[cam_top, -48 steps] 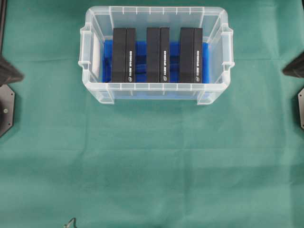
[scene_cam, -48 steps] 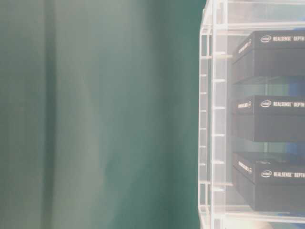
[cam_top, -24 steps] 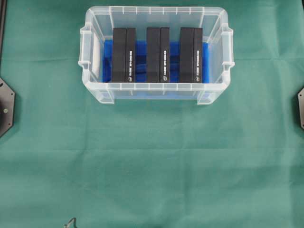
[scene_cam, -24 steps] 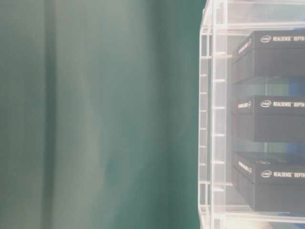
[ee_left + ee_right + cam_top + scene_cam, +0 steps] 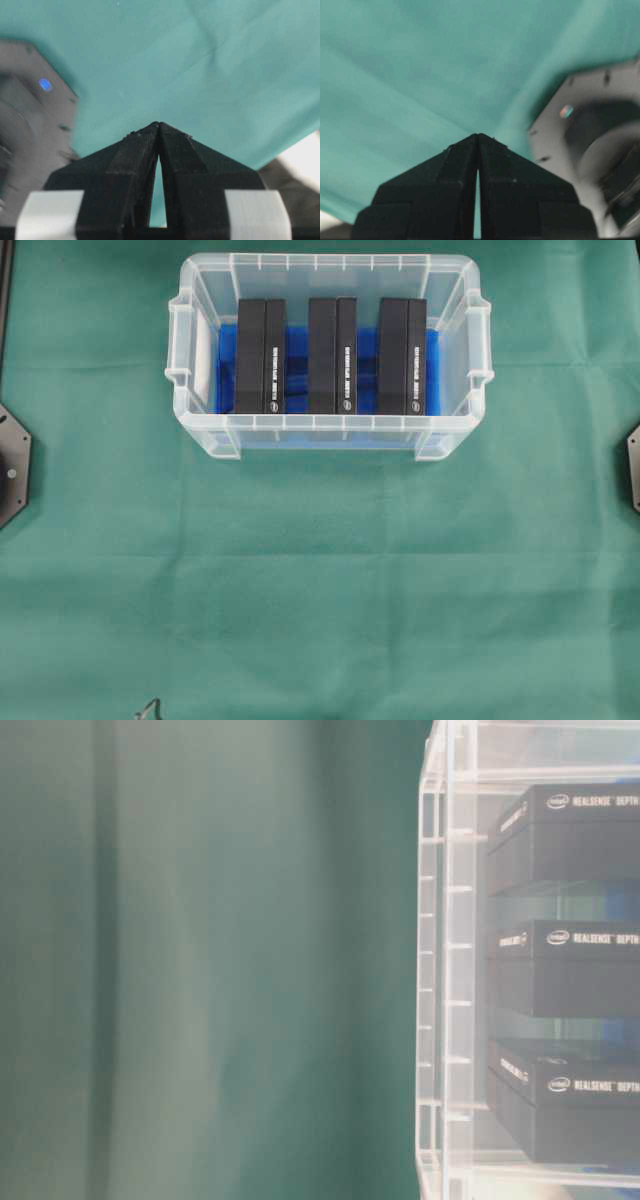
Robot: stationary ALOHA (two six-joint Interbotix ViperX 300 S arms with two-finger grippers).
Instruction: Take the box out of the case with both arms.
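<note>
Close to each wrist camera, the left gripper (image 5: pixel 159 125) and the right gripper (image 5: pixel 478 136) are both clenched tip to tip on nothing, above green cloth (image 5: pixel 320 580). Farther off, the case (image 5: pixel 328 425) holds 3 black boxes (image 5: pixel 332 355) upright on its blue lining.

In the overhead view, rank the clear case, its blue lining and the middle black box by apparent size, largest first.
1. The case.
2. The blue lining, partly hidden under the boxes.
3. The middle box, which looks alike in size to its two neighbours.
</note>
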